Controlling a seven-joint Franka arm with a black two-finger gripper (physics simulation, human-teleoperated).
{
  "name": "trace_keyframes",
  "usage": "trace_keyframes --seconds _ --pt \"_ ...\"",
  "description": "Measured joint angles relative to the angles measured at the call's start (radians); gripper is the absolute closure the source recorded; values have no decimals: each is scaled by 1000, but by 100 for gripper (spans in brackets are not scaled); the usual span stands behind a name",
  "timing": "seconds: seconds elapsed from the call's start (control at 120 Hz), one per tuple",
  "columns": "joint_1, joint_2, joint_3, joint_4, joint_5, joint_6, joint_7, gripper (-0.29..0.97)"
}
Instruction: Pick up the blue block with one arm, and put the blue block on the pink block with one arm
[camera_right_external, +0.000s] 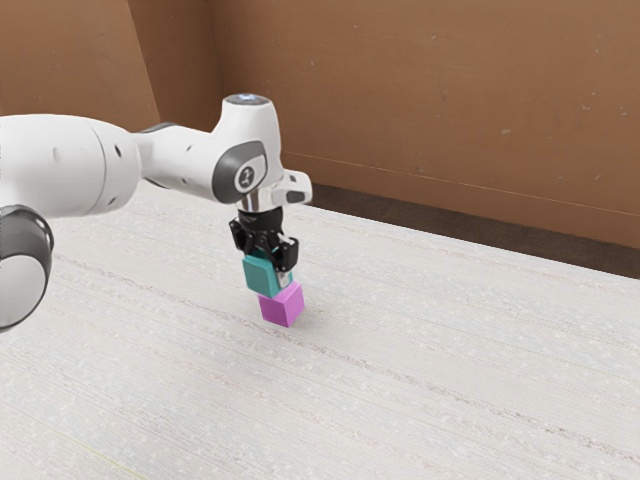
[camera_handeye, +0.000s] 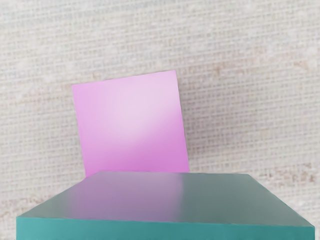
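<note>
Two blocks pictured at centre of exterior frame: blue block (camera_right_external: 258, 274) clamped in tool (camera_right_external: 268, 261), held just above pink block (camera_right_external: 281, 304) on table (camera_right_external: 450, 380); contact between blocks unclear.

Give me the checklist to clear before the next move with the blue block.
1. Hand shut on the blue block: ok.
2. Blue block held above the pink block: ok.
3. Blue block centred over the pink block: cannot tell.
4. Edges of the two blocks square with each other: not ok; the wrist view shows the pink one slightly turned.
5. Blue block's underside resting on the pink block: cannot tell.
6. Pink block flat on the table: ok.
</note>
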Motion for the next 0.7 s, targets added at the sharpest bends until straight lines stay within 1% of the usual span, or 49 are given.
trace_keyframes --seconds 0.15,0.217,0.35,0.483,0.592,0.7 --pt "-8 -5 41 7 7 -9 2 30" --pt "-10 10 60 17 8 -11 4 30" --pt "-7 62 74 108 2 -29 9 30" --pt "-4 82 75 137 -28 -37 11 30" --pt "-4 85 76 125 -61 -26 5 30" --pt "-4 120 76 118 -83 -6 0 30"
